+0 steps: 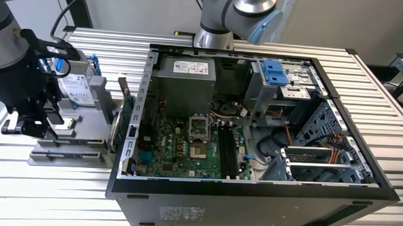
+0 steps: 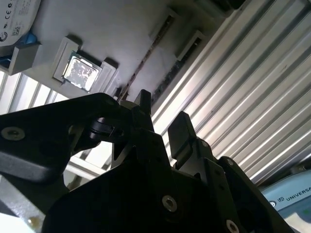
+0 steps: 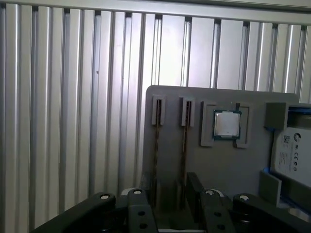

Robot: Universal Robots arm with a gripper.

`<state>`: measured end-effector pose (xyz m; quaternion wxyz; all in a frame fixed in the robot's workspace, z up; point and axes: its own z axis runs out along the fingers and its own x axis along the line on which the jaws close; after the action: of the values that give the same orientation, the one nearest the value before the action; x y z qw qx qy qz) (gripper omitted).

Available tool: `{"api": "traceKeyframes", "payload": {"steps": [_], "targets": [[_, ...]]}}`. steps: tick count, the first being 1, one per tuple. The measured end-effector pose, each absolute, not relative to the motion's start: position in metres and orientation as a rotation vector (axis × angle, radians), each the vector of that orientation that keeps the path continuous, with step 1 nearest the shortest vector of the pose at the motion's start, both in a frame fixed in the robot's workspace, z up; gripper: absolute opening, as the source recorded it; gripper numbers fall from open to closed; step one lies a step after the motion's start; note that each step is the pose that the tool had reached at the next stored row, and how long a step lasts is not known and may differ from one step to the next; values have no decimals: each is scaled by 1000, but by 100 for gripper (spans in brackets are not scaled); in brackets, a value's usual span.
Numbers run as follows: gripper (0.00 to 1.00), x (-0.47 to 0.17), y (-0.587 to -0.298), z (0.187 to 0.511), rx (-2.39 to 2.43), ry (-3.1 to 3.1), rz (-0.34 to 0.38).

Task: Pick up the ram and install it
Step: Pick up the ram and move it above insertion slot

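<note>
a flat grey holder tray (image 3: 170, 104) on the ribbed aluminium table (image 3: 73, 97) carries the ram (image 3: 184, 141), a thin dark stick standing on edge in its slot. it sits between a like stick (image 3: 156, 141) at the tray's edge and a square silver processor chip (image 3: 226, 124). the black gripper (image 3: 170, 194) hangs over the slots, fingers parted, holding nothing.

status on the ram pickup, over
gripper open, empty, above gray tray. ram on edge in its tray slot, not yet gripped. nothing blocks it.
</note>
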<state>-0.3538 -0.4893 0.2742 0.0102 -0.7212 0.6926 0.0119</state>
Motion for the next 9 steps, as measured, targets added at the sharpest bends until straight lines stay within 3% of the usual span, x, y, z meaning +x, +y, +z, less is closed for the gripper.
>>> {"api": "traceKeyframes", "payload": {"steps": [9], "targets": [[100,-352,-492,246,-2227,2186,37]]}}
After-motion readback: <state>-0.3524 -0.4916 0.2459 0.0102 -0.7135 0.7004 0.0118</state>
